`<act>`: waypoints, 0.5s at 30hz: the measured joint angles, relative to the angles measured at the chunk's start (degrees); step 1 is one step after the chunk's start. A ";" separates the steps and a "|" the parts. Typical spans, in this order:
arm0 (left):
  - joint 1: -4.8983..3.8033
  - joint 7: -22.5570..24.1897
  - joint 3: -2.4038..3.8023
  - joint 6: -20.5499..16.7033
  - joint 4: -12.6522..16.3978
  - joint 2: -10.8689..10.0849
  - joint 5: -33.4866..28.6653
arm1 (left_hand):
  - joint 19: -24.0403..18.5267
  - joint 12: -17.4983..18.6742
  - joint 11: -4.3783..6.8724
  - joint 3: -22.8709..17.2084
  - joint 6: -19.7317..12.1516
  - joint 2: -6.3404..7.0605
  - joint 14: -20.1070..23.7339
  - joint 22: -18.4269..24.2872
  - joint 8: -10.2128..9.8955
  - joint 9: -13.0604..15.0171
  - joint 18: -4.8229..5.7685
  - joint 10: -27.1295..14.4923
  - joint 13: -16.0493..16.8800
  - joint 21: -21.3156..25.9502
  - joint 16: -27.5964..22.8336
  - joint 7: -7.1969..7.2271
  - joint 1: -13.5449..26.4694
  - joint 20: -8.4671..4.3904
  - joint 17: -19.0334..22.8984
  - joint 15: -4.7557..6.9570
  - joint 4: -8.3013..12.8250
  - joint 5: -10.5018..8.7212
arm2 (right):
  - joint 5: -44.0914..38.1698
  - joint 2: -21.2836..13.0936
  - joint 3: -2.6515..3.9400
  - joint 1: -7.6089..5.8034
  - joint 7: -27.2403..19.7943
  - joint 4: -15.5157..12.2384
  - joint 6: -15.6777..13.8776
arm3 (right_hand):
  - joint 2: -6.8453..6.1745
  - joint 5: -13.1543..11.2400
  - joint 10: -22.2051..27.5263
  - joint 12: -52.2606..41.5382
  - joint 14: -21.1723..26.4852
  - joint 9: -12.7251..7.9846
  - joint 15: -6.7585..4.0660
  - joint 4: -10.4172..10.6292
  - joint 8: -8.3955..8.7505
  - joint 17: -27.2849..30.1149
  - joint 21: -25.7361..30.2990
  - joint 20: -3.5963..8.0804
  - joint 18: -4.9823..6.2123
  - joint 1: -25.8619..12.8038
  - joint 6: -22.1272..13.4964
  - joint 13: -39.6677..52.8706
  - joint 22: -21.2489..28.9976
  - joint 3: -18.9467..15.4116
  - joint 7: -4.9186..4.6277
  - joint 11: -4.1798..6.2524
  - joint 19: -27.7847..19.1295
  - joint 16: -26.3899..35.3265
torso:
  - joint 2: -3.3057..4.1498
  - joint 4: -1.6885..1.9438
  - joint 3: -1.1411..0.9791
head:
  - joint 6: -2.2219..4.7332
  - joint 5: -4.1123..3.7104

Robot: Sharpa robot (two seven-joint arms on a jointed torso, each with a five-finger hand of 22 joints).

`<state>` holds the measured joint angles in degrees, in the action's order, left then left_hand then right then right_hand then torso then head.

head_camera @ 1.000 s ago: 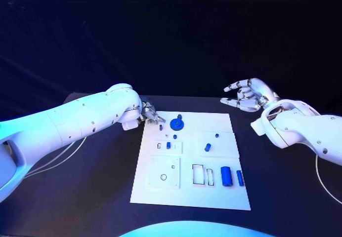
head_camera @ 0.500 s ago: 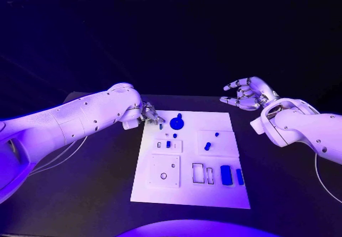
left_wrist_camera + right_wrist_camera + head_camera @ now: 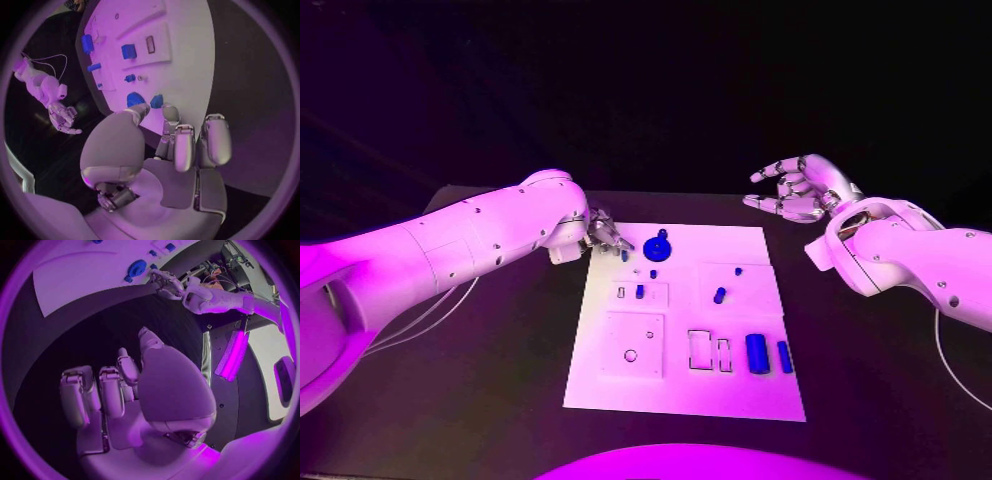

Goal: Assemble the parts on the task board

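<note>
Task board [image 3: 733,395] lies mid-tabletop [image 3: 488,400]; we see our left hand [image 3: 604,233] at its far left corner, fingers curled beside a blue part [image 3: 658,246]; right hand [image 3: 795,190] hovers part curled, empty

At center left in the head view, the left robot hand [image 3: 604,232] is largely hidden behind its own white forearm at the task board's [image 3: 687,398] upper-left corner; whether its fingertips touch the small blue part [image 3: 625,256] there cannot be told.
</note>
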<state>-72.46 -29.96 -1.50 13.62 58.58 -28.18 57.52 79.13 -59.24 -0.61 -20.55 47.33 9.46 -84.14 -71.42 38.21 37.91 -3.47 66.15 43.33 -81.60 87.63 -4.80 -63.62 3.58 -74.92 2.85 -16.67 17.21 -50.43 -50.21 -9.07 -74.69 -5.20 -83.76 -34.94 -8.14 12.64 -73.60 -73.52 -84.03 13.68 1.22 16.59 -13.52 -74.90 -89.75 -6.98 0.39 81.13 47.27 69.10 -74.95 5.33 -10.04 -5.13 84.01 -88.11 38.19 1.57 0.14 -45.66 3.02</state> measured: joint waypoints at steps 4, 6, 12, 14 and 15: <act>0.01 0.01 -0.03 0.15 -0.07 0.10 -0.14 | 0.00 0.00 0.01 0.00 0.24 -0.40 0.00 -0.03 0.00 -0.07 0.00 0.01 0.00 0.00 0.00 0.19 -0.45 0.00 0.00 0.00 0.00 0.00 | 0.00 0.00 0.00 0.00 0.00 0.00 0.00 | 0.00 0.00 0.00 0.00 0.00 0.00 0.00 0.00 0.00 0.00 0.00 0.00 0.00 0.00 0.00 0.00 0.00 0.00 0.00 0.00 0.00 0.00 | 0.01 -0.01 -0.01 | -0.12 -0.10; 0.01 0.01 -0.04 0.23 -0.09 0.14 -0.20 | 0.00 -0.02 0.01 0.00 0.41 -0.54 0.00 -0.06 0.00 -0.07 0.00 0.01 0.00 0.00 0.00 0.01 -1.00 0.00 0.00 0.00 0.00 0.00 | 0.00 0.02 0.00 0.00 0.00 0.00 0.00 | 0.00 0.00 0.00 0.00 0.00 0.00 0.00 0.00 0.00 -0.04 0.00 0.00 0.00 0.00 0.00 0.00 0.00 0.00 0.00 0.00 0.00 0.00 | 0.01 -0.01 0.00 | -0.18 -0.11; 0.01 0.03 -0.06 0.44 -0.20 0.21 -0.37 | 0.02 -0.24 0.21 -0.17 0.67 -1.29 0.00 -0.23 0.00 -0.14 0.00 0.21 -0.01 -0.22 0.00 0.26 -2.36 -0.02 0.00 0.00 0.17 0.00 | 0.00 0.09 0.00 0.00 -0.01 0.04 0.00 | 0.00 0.00 0.00 0.00 0.00 0.00 0.00 0.00 0.00 -0.05 0.00 0.00 0.00 0.00 0.00 0.00 0.01 0.00 0.00 0.00 0.00 0.00 | 0.00 0.01 -0.01 | -0.28 -0.11; 0.01 0.04 -0.07 0.51 -0.25 0.22 -0.42 | 0.21 -0.23 0.22 -0.50 0.93 -1.72 0.00 -0.24 0.00 -0.14 0.00 0.23 -0.02 -0.22 0.00 0.51 -3.89 -0.21 0.00 0.00 0.49 0.00 | 0.00 0.10 0.00 0.00 -0.01 0.05 0.00 | 0.00 0.00 0.00 0.00 0.00 0.00 0.00 0.00 0.00 -0.04 0.00 0.00 0.00 0.00 0.00 0.00 0.01 0.00 0.00 0.00 0.00 0.00 | -0.02 0.01 -0.01 | -0.28 -0.07; 0.01 0.05 -0.07 0.54 -0.27 0.22 -0.45 | 0.21 -0.23 0.41 -0.68 0.93 -2.05 0.00 -0.26 0.00 -0.14 0.00 0.41 -0.02 -0.22 0.00 0.50 -4.33 -0.21 0.00 0.00 0.68 0.00 | 0.00 0.11 0.00 0.00 -0.01 0.05 0.00 | 0.00 0.00 0.00 0.00 0.00 0.00 0.00 0.00 0.00 -0.04 0.00 0.00 0.00 0.00 0.00 0.00 0.01 0.00 0.00 0.00 0.00 0.00 | -0.03 0.01 -0.01 | -0.29 -0.04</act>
<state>-72.44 -29.90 -1.57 14.17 58.31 -27.97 57.07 79.34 -59.47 -0.20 -21.24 48.26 7.41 -84.14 -71.68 38.21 37.77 -3.47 66.57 43.30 -81.82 87.63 -4.30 -67.95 3.37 -74.92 2.85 -15.99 17.21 -50.43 -50.10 -9.07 -74.69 -5.22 -83.71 -34.94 -8.14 12.64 -73.60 -73.52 -84.03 13.69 1.22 16.60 -13.52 -74.94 -89.75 -6.98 0.39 81.13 47.28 69.10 -74.93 5.33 -10.04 -5.13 84.01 -88.11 38.16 1.58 0.13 -45.95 2.98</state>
